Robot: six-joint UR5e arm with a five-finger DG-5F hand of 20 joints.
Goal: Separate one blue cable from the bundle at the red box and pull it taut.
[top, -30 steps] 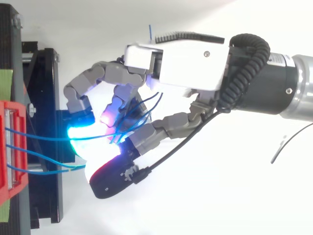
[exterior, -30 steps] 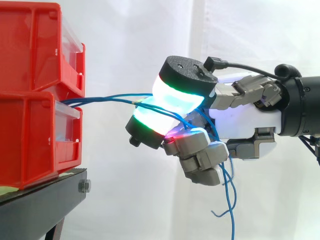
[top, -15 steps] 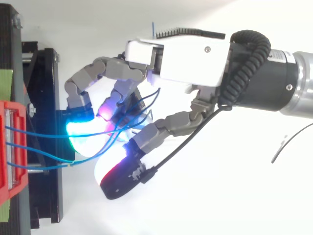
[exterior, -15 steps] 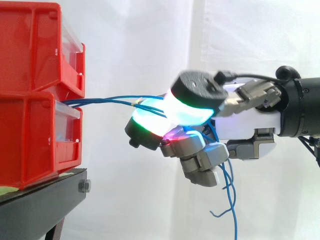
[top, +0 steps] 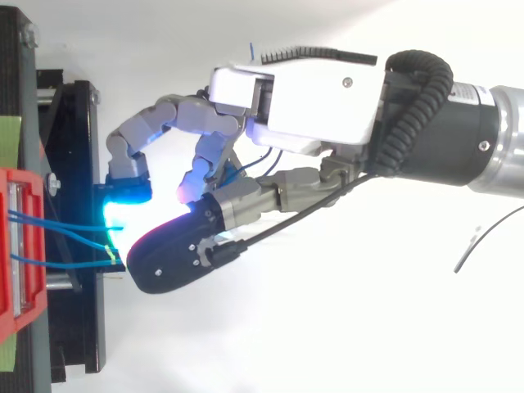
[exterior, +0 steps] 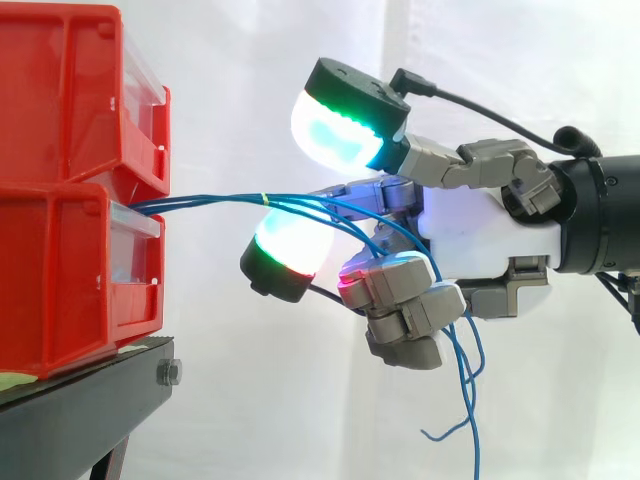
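Note:
Several thin blue cables (exterior: pixel 215 201) come out between the two stacked red bins (exterior: pixel 60 280) and run right into my hand (exterior: pixel 485 240). My thumb's green-glowing pad (exterior: pixel 335 130) is raised well above the cables. One finger reaches under them, its pad (exterior: pixel 288 248) just below the strands. The lower fingers (exterior: pixel 405 305) are curled, with the cables passing between them and the palm and their loose ends (exterior: pixel 465 410) hanging down. In the top view the thumb (top: pixel 176 254) lies over the cables (top: pixel 57 237) close to the red bin (top: pixel 16 246).
The bins stand on a black stand (exterior: pixel 90 400), whose frame (top: pixel 78 164) sits just left of my fingertips. A white curtain (exterior: pixel 270 60) hangs behind, and a thin dark wire (top: pixel 483 237) lies at the right.
My thumb has lifted off the cables and swung up and toward the bins. The reaching finger's pad has dropped slightly. The cables stay threaded through the curled fingers.

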